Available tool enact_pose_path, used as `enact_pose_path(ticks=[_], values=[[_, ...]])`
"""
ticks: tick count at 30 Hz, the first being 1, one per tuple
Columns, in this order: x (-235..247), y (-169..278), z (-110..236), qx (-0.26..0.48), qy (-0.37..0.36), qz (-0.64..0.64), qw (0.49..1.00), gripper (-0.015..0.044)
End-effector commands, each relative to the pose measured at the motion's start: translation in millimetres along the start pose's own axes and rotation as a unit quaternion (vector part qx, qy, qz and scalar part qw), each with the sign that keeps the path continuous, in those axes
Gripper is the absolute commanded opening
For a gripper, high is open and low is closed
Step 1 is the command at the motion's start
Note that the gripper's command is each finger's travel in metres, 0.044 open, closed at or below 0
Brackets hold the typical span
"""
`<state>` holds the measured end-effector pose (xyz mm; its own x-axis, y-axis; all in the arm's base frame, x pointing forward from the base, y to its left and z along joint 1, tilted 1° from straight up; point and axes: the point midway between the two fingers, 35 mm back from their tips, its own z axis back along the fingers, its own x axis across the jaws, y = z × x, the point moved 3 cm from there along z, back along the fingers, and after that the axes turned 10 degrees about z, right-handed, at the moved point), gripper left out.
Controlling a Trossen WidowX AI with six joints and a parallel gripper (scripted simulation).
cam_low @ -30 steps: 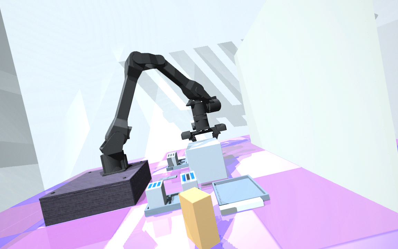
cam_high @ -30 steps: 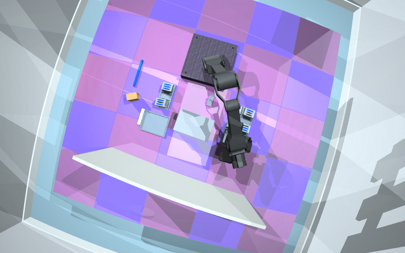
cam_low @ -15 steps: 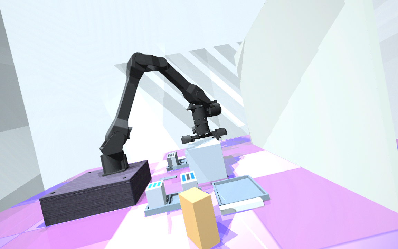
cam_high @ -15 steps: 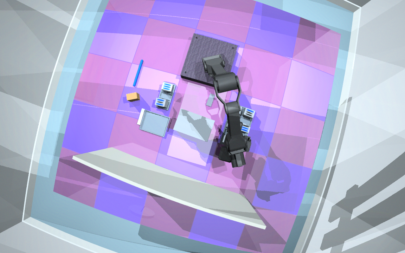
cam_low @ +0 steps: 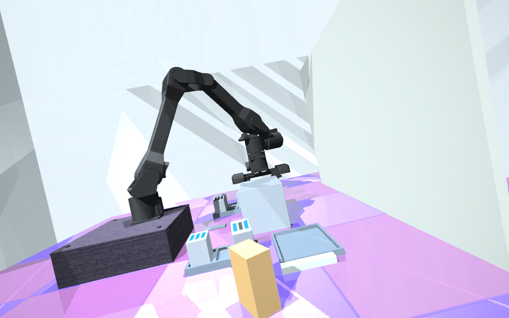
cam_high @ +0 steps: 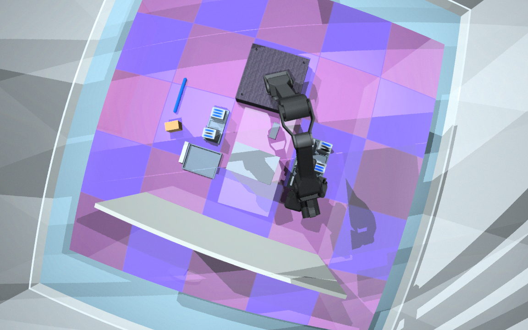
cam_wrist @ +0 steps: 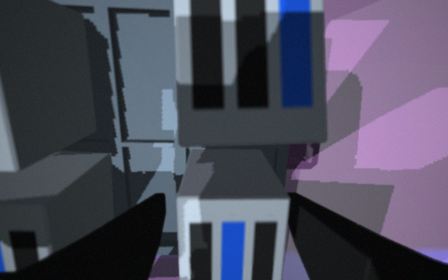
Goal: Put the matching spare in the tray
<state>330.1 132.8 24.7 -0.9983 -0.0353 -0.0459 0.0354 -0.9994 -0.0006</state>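
My gripper is open, its fingers low on either side of a pale spare coded black, blue, black. A narrow gap shows at the left finger; the right finger is at the spare's edge. Another spare coded black, black, blue stands just beyond, and two more stand to the left, on the same grey rack. The empty shallow tray is across the table. The fingertips are hidden in the top and exterior views. I cannot tell which thing is the mounted unit, and no back code shows.
A tall pale box stands between gripper and tray. A second rack holds two units. An orange block and blue rod are beyond. A large pale panel stands along one side.
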Motion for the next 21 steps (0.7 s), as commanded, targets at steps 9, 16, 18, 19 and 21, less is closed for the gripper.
enact_pose_path(ticks=[9, 16, 18, 19, 21], values=[[0.0, 0.0, 0.0, 0.0, 0.0, 0.0, 1.0, 0.0103], [0.0, 0.0, 0.0, 0.0, 0.0, 0.0, 1.0, 0.0], [0.0, 0.0, 0.0, 0.0, 0.0, 0.0, 1.0, 0.0], [0.0, 0.0, 0.0, 0.0, 0.0, 0.0, 1.0, 0.0], [0.0, 0.0, 0.0, 0.0, 0.0, 0.0, 1.0, 0.0]])
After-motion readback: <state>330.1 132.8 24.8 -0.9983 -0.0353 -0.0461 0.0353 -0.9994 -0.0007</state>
